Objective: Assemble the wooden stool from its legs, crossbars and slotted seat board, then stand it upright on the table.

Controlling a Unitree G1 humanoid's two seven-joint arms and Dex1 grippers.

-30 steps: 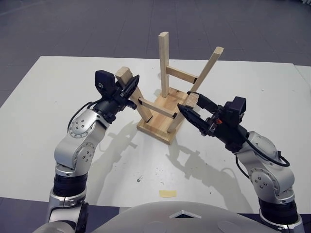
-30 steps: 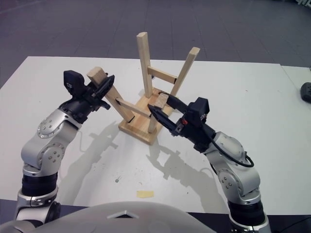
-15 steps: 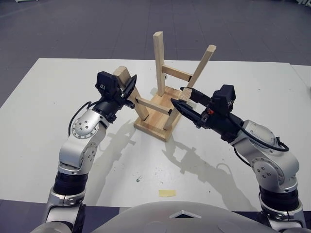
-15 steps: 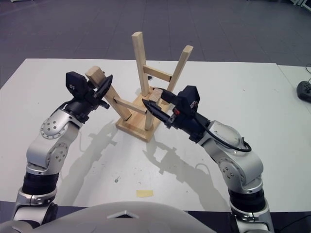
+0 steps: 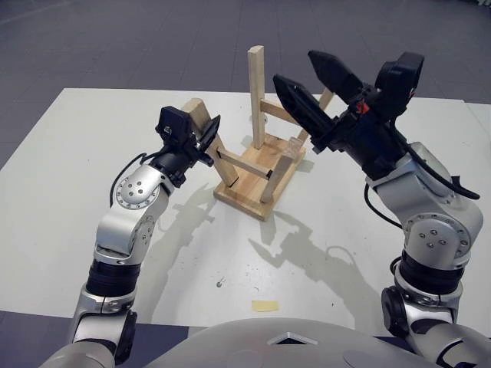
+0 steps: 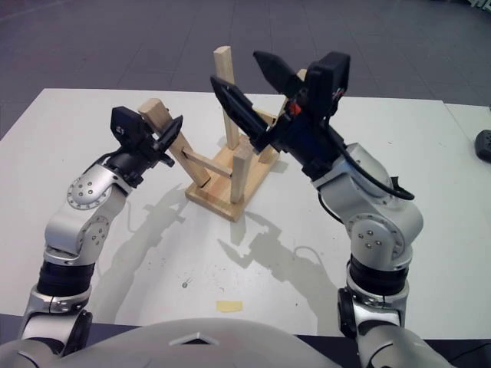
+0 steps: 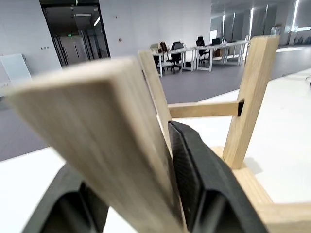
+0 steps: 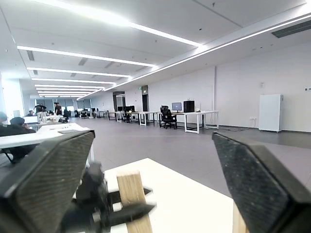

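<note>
— How many things does the table (image 5: 84,161) carry?
— One stool (image 5: 268,157): one seat board (image 5: 244,199), four legs (image 5: 256,92), two crossbars (image 5: 244,164) that can be seen.
— Anything more?
— One yellow scrap (image 5: 265,306) by the near edge.

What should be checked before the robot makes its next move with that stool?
1. Left gripper shut on a stool leg: ok.
2. Right gripper open, touching no wood: ok.
3. Seat board resting on the table: ok.
4. Crossbar joints tight: cannot tell.
5. Stool standing upright: not ok, it sits seat-down.
</note>
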